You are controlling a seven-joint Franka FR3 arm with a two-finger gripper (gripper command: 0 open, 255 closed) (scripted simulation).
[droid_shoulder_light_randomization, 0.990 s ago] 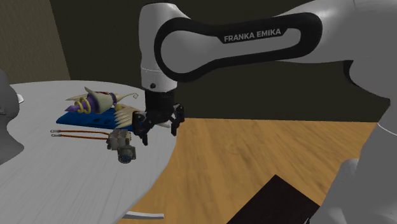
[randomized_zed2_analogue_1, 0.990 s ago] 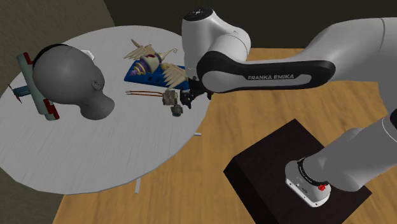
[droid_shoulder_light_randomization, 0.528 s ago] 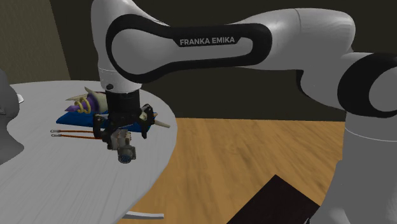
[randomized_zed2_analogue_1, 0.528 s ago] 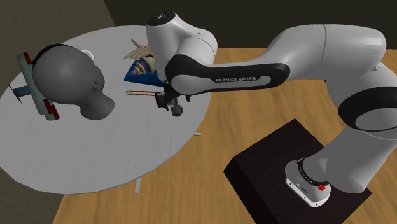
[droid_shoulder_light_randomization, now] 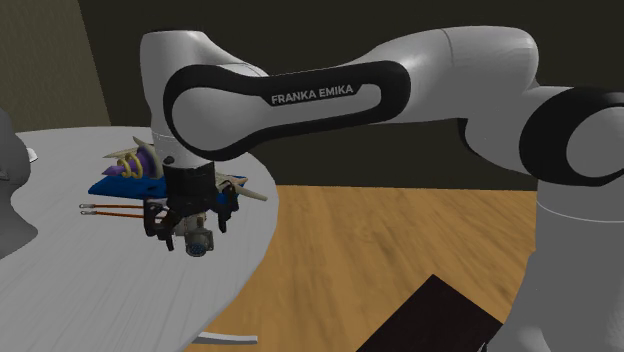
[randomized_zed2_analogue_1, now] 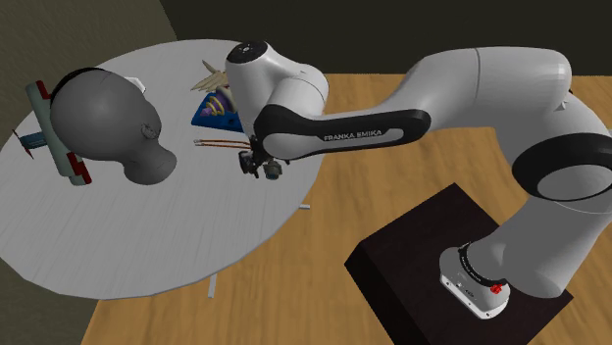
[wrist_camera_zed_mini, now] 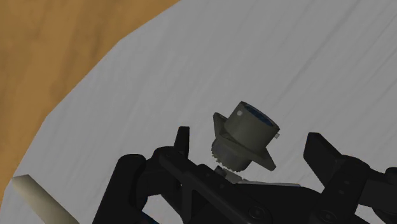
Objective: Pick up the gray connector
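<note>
From the shoulder view, the round grey table carries the grey connector close to its rim on the floor side. The black gripper hangs directly over the part with its jaws spread, one to each side, and the hand covers the connector's upper half. Further in on the table, thin orange wires run away from the connector, and a blue-based toy behind them is partly masked by the arm's wrist. A grey mannequin head on the table is cut off at the frame edge. In the second exterior view, the connector appears as a small dark lump on the table near its rim, half tucked under the gripper; the fingers are too small here to judge. The mannequin head lies toward the table's far side, and the dark stand sits on the wood floor off the table. Through the wrist view, the connector rests on the table, tilted, its round socket face up. It sits between the two fingers, which stand apart and touch neither side; its base is hidden by the gripper body.
</note>
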